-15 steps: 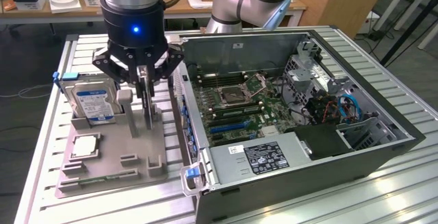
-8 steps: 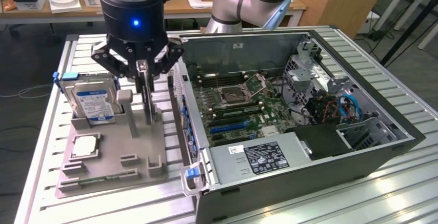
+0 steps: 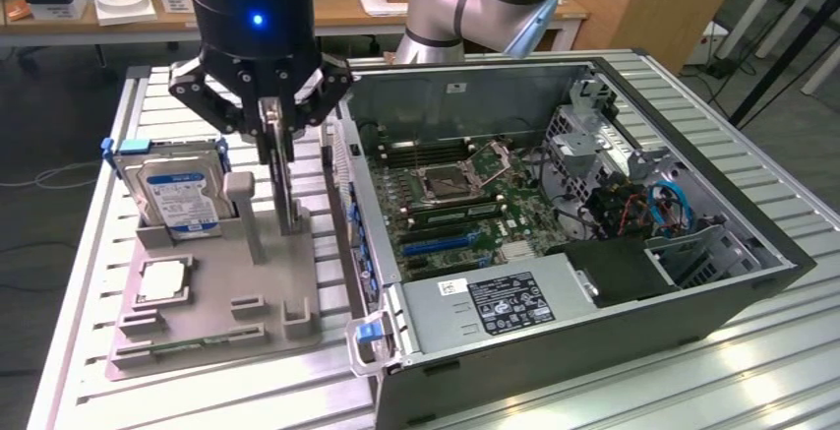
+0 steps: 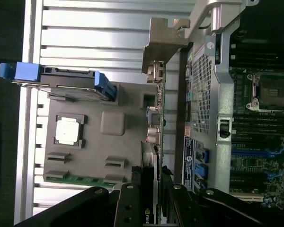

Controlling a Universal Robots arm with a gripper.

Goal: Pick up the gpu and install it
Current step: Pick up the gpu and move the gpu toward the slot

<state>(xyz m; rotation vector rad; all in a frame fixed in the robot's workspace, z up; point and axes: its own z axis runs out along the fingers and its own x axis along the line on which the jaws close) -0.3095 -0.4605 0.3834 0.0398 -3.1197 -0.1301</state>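
Across the slatted counter (image 3: pixel 735 371), the open computer case (image 3: pixel 591 351) takes the exterior view's right and the grey parts holder (image 3: pixel 223 282) sits just to its left. The end effector (image 3: pixel 271 150) is clamped narrow on the gpu (image 3: pixel 285 194), which stands upright at the holder. The pick-up is in hand, and I judge it needs a straight, clean lift.

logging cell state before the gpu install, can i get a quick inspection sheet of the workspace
surface: slatted aluminium table with a grey parts fixture on it
job's things: gpu upright at the fixture; open computer case beside it
clutter: hard drive and processor chip in the fixture
grippers: gripper shut on the gpu's top edge
cables: blue and orange cables inside the case
surroundings: wooden desk behind
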